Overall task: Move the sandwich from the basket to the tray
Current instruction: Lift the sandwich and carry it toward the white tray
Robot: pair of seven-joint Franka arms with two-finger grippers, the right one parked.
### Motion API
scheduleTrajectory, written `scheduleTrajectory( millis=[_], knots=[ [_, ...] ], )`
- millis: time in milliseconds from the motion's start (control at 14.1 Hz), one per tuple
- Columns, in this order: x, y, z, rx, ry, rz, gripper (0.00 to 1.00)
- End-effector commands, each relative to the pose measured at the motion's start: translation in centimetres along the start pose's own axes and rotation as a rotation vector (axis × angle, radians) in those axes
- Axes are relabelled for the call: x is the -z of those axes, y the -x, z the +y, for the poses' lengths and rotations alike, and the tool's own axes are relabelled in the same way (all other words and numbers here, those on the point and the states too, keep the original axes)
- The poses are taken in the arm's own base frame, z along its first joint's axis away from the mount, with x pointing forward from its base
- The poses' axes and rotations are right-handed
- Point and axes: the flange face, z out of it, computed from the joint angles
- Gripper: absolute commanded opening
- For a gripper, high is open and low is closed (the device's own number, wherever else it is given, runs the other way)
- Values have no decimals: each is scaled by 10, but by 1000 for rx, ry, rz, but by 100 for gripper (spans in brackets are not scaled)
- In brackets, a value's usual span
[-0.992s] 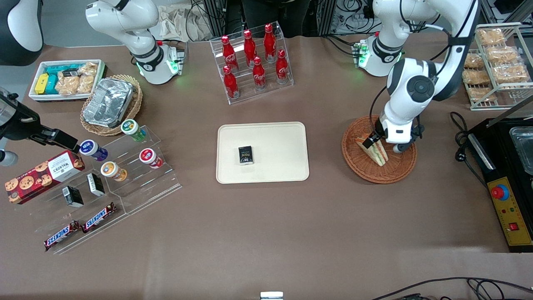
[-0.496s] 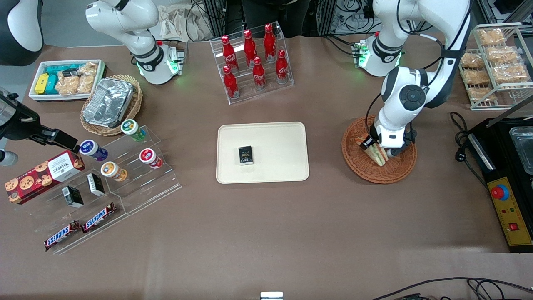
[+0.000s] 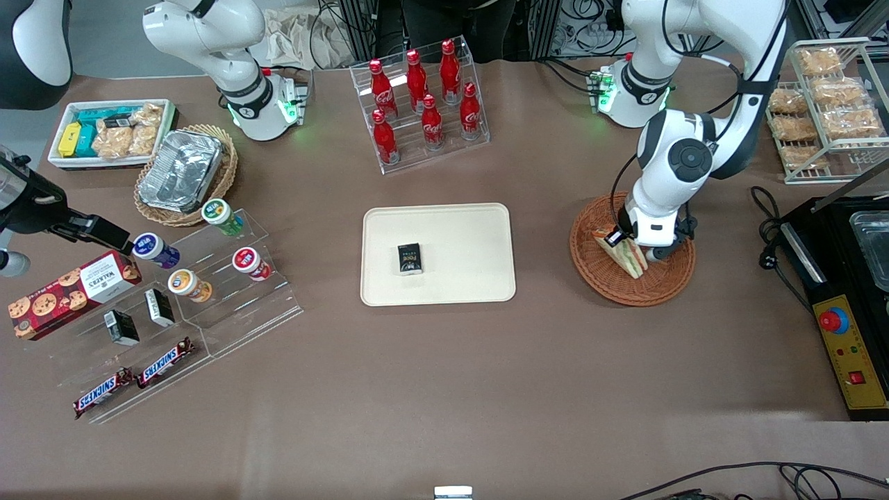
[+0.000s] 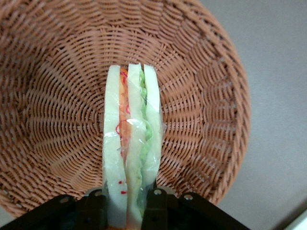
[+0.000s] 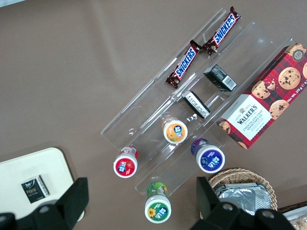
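The sandwich (image 3: pixel 630 260), a plastic-wrapped white-bread wedge with green and orange filling, stands on edge in the reddish-brown wicker basket (image 3: pixel 603 279) toward the working arm's end of the table. My gripper (image 3: pixel 633 246) is down in the basket, shut on the sandwich with one finger pressed against each bread face. In the left wrist view the sandwich (image 4: pixel 130 143) runs out from between the black fingers (image 4: pixel 156 211) of the gripper (image 4: pixel 127 212), over the basket's weave (image 4: pixel 57 120). The cream tray (image 3: pixel 472 236) lies mid-table, apart from the basket.
A small black packet (image 3: pixel 410 258) lies on the tray. A rack of red cola bottles (image 3: pixel 424 97) stands farther from the camera than the tray. A black machine (image 3: pixel 847 292) and a rack of bagged bread (image 3: pixel 826 104) flank the basket at the table's end.
The gripper has dropped lower into the basket and come down around the sandwich, its fingers now against both bread faces. The sandwich and basket have stayed in place.
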Motion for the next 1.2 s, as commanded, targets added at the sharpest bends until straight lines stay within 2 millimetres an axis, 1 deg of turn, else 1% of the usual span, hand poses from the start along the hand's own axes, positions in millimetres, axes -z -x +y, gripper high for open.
scheduleTrajectory(
  millis=[0,142,213,283,354,496,567,638,780,921,992,1063,1134],
  knots=[
    [71,-1,12,-22,-23,6,0],
    [133,-2,40,-54,-73,-29,0],
    [160,-2,50,-81,-81,-37,0],
    [180,0,60,-99,-67,-32,0],
    [191,7,69,-119,-48,-20,0],
    [203,22,79,-174,-23,-2,0],
    [206,39,89,-275,-15,-2,0],
    [206,49,94,-349,-15,-3,0],
    [197,78,109,-484,-19,-4,0],
    [177,102,124,-605,-18,4,0],
    [166,105,130,-709,-16,-4,0],
    [154,110,136,-757,2,-21,0],
    [139,119,140,-772,11,-25,0]
  ],
)
